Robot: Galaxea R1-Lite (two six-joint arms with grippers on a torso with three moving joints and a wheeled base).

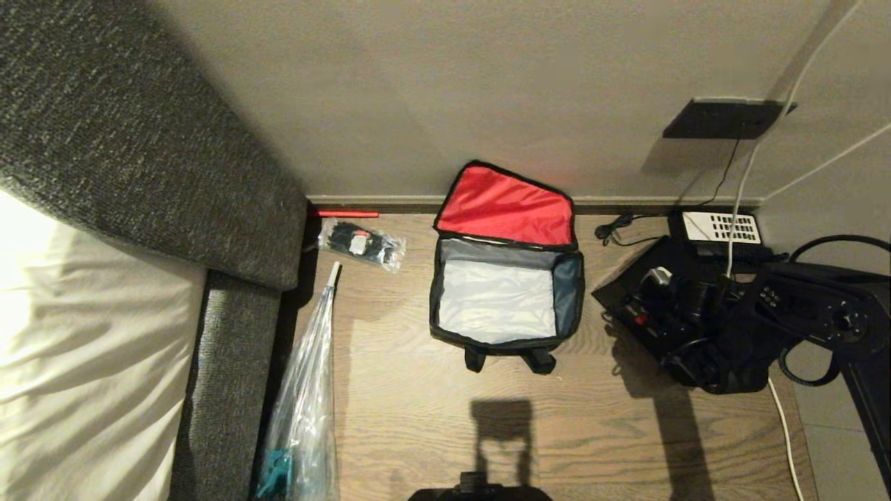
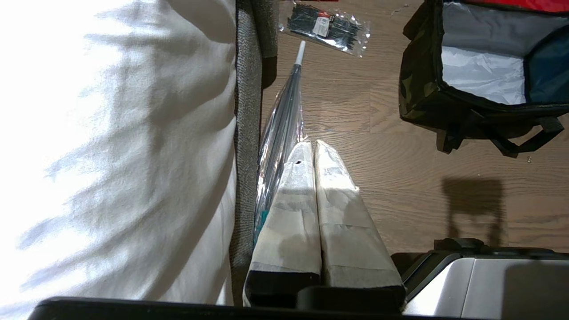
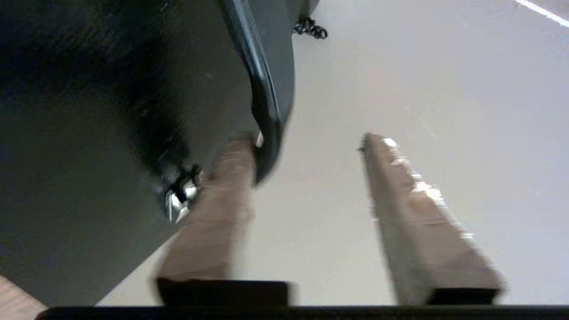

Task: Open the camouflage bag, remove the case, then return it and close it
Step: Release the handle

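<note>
Case [image 1: 644,306] lies right of the open bag [image 1: 501,299], beside the phone [image 1: 720,228]. Your right gripper [image 3: 306,146] sits spread at its handle [image 3: 262,102], gripping nothing; the bag is leftward. Left gripper [image 2: 313,149] rests pressed together.

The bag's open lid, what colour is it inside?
Bright red lid, best in the head view.

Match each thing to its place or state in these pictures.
Things:
1. camouflage bag
2. case
3. clear packet
4. left tool

Places or states:
A. shut
B. on the robot's right of the bag
C. lid up, red lining showing
D. near the sofa, on the robot's left of the bag

Pairs: 1-C, 2-B, 3-D, 4-A
</note>
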